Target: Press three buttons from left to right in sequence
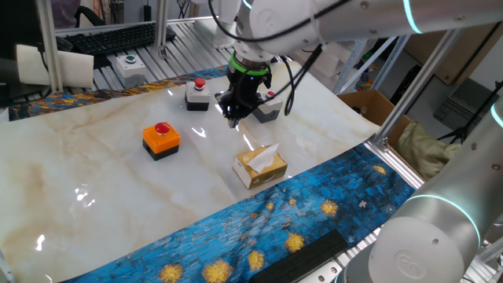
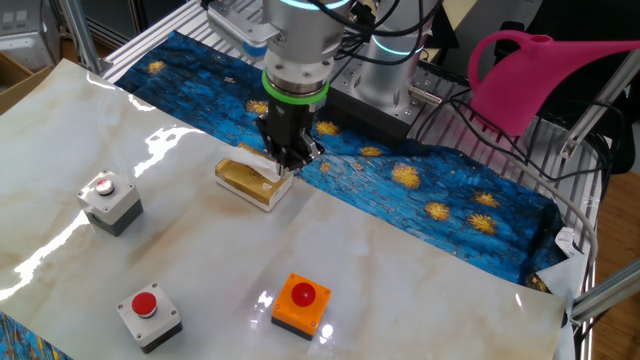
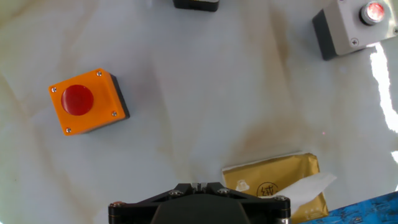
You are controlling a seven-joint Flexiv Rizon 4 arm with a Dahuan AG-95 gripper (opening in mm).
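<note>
While the arm hangs over the marbled surface (image 1: 94, 181), its pincer (image 1: 233, 118) points straight down with the fingertips shut together and nothing between them, clear of every switch. From the one fixed view, nearest the camera lies the blue patterned cloth (image 1: 259, 228) along the surface's edge, and just beyond it the yellow tissue box (image 1: 259, 167), a white tissue sticking out of its top. Left of that box and a little farther back sits the orange button box (image 1: 161, 140) on its black base, its red cap up, well apart from the pincer. The pincer hovers above bare marble between the tissue box and the orange button box. One grey button box (image 1: 197, 94) stands to the pincer's left at the far side; the second grey button box (image 1: 267, 108) is partly hidden behind the fingers. Beyond the surface's far edge rests a pale box with a green button (image 1: 130, 68).
</note>
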